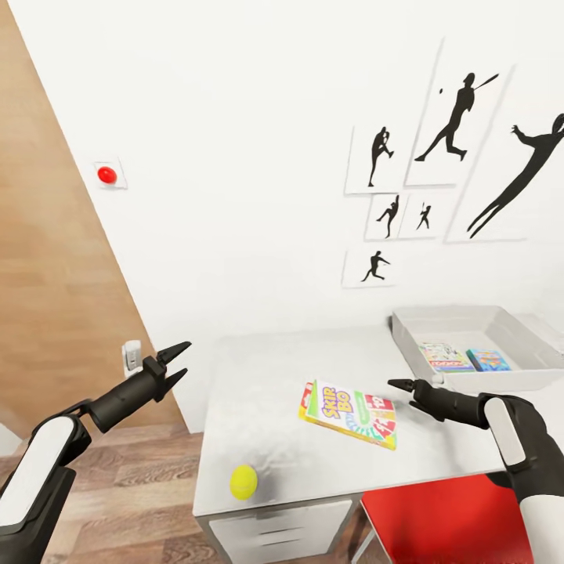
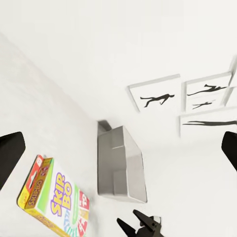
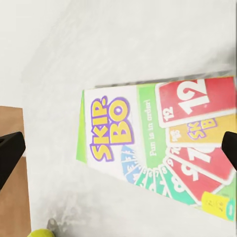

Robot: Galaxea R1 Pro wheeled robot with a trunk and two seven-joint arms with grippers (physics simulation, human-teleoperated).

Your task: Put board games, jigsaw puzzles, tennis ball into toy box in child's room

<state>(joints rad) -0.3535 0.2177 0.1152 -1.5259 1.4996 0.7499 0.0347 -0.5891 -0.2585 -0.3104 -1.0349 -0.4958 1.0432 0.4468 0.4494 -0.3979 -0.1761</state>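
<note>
Toy box [image 1: 407, 338]: light-grey bin, far right of table [image 1: 258, 462], against wall. Already holds 2 flat boxes: green-edged one [image 1: 445, 357] and smaller blue one [image 1: 488, 359], lying side by side on its floor.

Skip-Bo game [image 1: 348, 412]: yellow-green-red box, board game, on table mid-top, between toy box and tennis ball. One end looks slightly raised; can't confirm from head view. Right wrist view looks straight down on its lid [image 3: 163, 143].

Tennis ball [image 1: 244, 482]: yellow-green, near front edge of table, left of Skip-Bo game, well apart from toy box.

Jigsaw puzzles: not made out in these frames.

Right pincer [image 1: 401, 385]: just beside the Skip-Bo game's right end, above it, apparently not touching. Fingers wide per wrist view, nothing held.

Left pincer [image 1: 178, 364]: off table's left edge, in air, fingers apart, empty.

Step in hand (judgement): Skip-Bo game pickup by right arm; approx. 2 of 6 toys boxed.

Next move calls for: lower right pincer over a box edge, since flat box is too broad to span across the lid; close on the edge, lift, carry right, clear the rim w/o knocking it, release inside. Ball after, prob. left arm.
</note>
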